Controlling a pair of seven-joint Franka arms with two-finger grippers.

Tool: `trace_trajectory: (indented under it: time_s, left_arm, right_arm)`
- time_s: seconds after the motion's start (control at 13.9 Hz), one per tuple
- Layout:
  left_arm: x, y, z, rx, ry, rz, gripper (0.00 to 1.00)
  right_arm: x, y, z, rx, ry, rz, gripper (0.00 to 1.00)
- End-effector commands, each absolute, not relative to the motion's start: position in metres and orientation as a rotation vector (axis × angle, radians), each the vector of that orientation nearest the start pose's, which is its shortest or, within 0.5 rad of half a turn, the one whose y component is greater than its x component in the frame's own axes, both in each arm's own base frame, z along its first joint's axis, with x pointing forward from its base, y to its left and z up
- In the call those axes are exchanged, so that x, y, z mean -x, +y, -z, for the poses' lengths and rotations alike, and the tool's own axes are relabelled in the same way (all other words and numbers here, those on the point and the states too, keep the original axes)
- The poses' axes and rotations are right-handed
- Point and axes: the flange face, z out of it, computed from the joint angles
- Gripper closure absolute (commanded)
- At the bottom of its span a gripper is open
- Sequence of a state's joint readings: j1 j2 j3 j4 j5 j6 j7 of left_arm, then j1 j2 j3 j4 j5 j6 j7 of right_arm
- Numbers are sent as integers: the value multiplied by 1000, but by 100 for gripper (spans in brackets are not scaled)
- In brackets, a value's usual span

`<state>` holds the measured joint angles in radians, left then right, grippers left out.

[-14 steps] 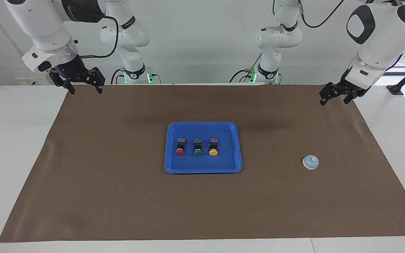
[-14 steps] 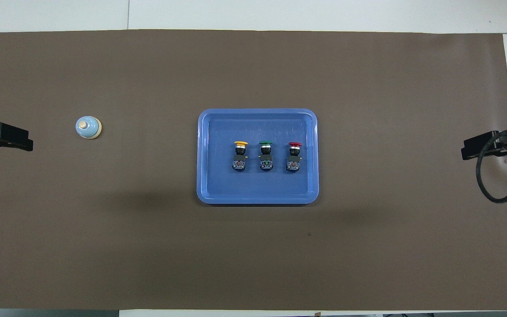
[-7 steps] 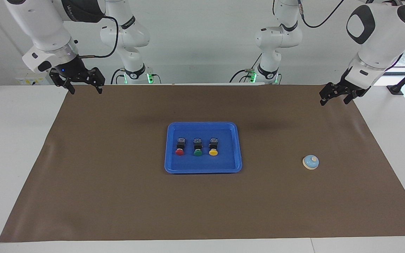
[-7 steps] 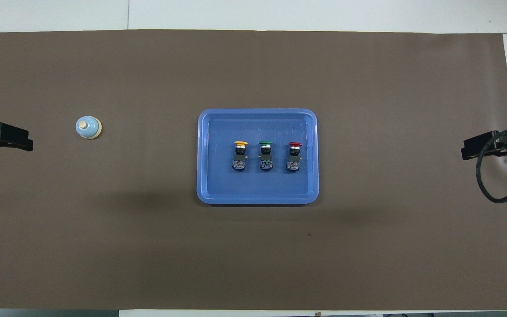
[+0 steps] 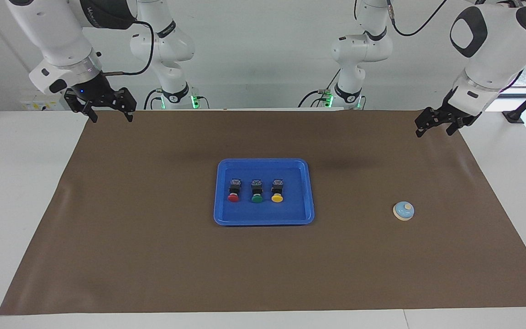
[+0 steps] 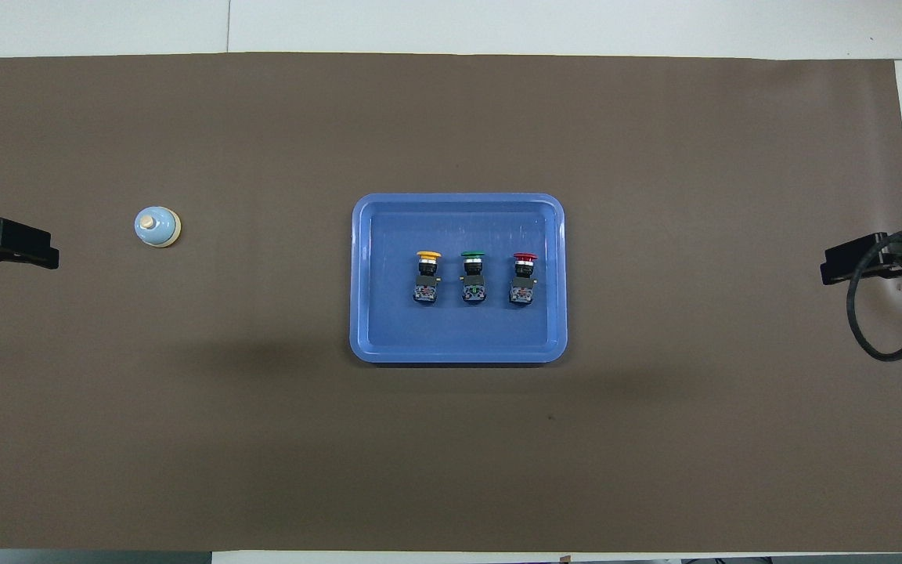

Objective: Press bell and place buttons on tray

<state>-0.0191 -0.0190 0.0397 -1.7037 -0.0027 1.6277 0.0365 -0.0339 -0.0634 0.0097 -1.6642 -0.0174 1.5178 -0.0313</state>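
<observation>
Buttons come first in the facing view: the red button (image 5: 233,191), green button (image 5: 257,191) and yellow button (image 5: 277,191) lie on their sides in a row inside the blue tray (image 5: 263,219), which sits mid-table on the brown mat (image 5: 153,256). The row runs along the tray's long axis, red toward the right arm's end and yellow toward the left arm's end. Each button's own long axis crosses that row, with the black body nearer the robots and the coloured cap pointing away from them. The bell (image 5: 403,211) stands upright on the mat, well apart from the tray toward the left arm's end, knob up. The right gripper (image 5: 106,114) hangs over the mat's edge at its own end with fingers spread wide and nothing between them. The left gripper (image 5: 436,128) hangs over the mat's edge at its end, likewise spread and empty.

From overhead, the tray (image 6: 459,356) lies with its long side along the table's length. The yellow button (image 6: 427,276), green button (image 6: 473,276) and red button (image 6: 524,278) sit a little apart from one another, caps farther from the robots. The bell (image 6: 157,226) rests slightly farther from the robots than the buttons. Only part of the left gripper (image 6: 9,244) and the right gripper (image 6: 862,262) shows at the mat's two ends, both well apart from the tray.
</observation>
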Motion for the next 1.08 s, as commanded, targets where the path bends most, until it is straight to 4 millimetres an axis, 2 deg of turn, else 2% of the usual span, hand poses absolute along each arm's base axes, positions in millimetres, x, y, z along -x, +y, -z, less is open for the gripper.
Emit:
trace_trajectory:
  time_s: [0.0, 0.36, 0.43, 0.5, 0.57, 0.65, 0.72, 0.79, 1.0]
  left_arm:
    - [-542, 11, -580, 3134, 35, -85, 0]
    - [-543, 13, -577, 3135, 26, -68, 0]
    - [-545, 12, -574, 3135, 28, -11, 2]
    - [-545, 11, -560, 3133, 27, 71, 17]
    - [-544, 15, -543, 3129, 16, 167, 45]
    - [-543, 16, -532, 3126, 29, 201, 81]
    - [-547, 18, -526, 3125, 29, 201, 100]
    - [-550, 22, -517, 3126, 22, 182, 100]
    - [-571, 23, -465, 3127, 18, 105, 100]
  right_arm:
    - [-523, -18, -611, 3136, -26, -120, 0]
    - [-523, -18, -611, 3136, -26, -120, 0]
    - [-523, -18, -611, 3134, -26, -120, 0]
    - [-523, -18, -611, 3136, -26, -120, 0]
    - [-523, -18, -611, 3136, -26, -120, 0]
    - [-523, -18, -611, 3136, -26, -120, 0]
    - [-523, -18, -611, 3134, -26, -120, 0]
    - [-523, -18, -611, 3136, -26, -120, 0]
    - [-523, -18, -611, 3136, -26, -120, 0]
